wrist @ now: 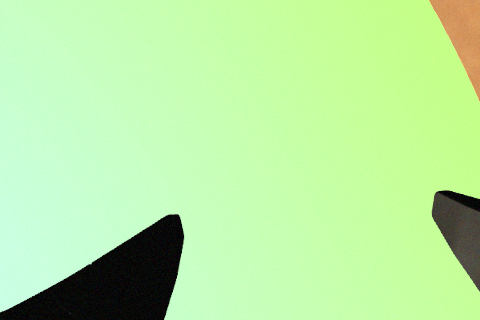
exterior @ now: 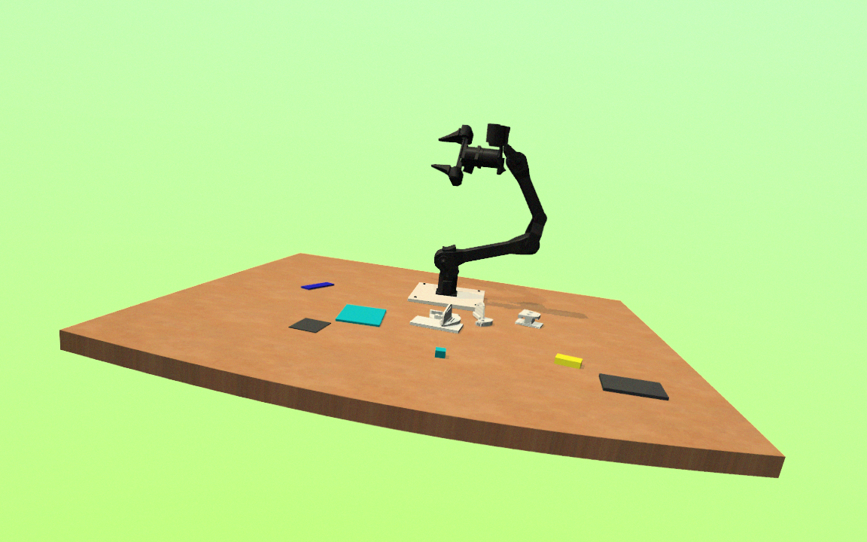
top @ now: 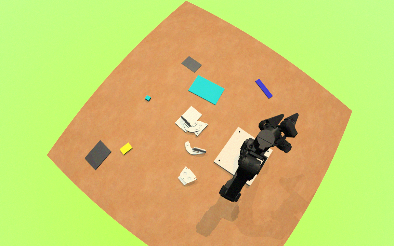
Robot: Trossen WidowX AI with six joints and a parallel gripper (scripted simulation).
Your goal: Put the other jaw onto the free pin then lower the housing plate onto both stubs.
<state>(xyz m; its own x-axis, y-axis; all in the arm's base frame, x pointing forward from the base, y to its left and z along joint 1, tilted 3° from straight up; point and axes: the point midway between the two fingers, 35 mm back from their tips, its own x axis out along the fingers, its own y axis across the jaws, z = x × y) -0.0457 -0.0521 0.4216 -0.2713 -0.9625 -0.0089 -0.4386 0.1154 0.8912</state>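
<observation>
Fingers [top: 273,120] [exterior: 451,136] spread wide | nothing between them; touching nothing | gripper [top: 290,114] [exterior: 435,153] [wrist: 308,215] high (above the table [top: 149,189] [exterior: 356,363] [wrist: 460,5])

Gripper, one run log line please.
gripper: open, raised | loose jaw: off pin | housing plate: not fitted

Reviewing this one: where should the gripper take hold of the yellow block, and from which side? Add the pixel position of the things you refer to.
Probably best across the middle of the yellow block [top: 126,148] [exterior: 568,361], coming from straight above, fingers on its two long sides. It lies flat and is longer than wide, so the narrower span should suit the fingers, and nothing lies over it.
</observation>
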